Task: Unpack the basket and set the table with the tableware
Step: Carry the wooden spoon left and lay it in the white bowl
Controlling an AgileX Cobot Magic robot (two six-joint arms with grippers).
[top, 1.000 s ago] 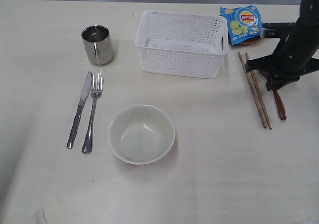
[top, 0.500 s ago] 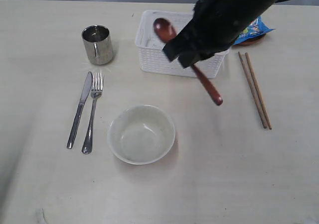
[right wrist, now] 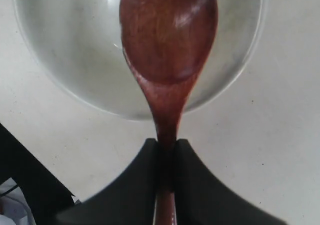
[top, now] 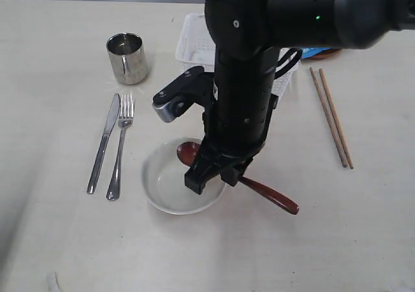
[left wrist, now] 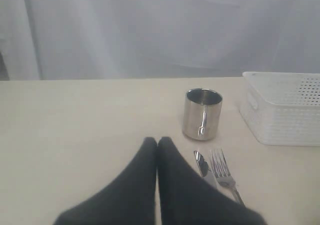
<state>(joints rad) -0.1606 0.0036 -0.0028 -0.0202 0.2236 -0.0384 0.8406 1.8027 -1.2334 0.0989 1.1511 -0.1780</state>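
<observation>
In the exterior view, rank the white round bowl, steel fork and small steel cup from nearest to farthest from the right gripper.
1. White round bowl, beneath the right gripper.
2. Steel fork, left of the bowl.
3. Small steel cup, beyond the fork.

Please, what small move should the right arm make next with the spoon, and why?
Probably lower the spoon slightly until its head rests in the bowl. The right tool is shut on the handle, the head is over the bowl's inside, and the handle end reaches past the rim; whether it touches, I cannot tell.
</observation>
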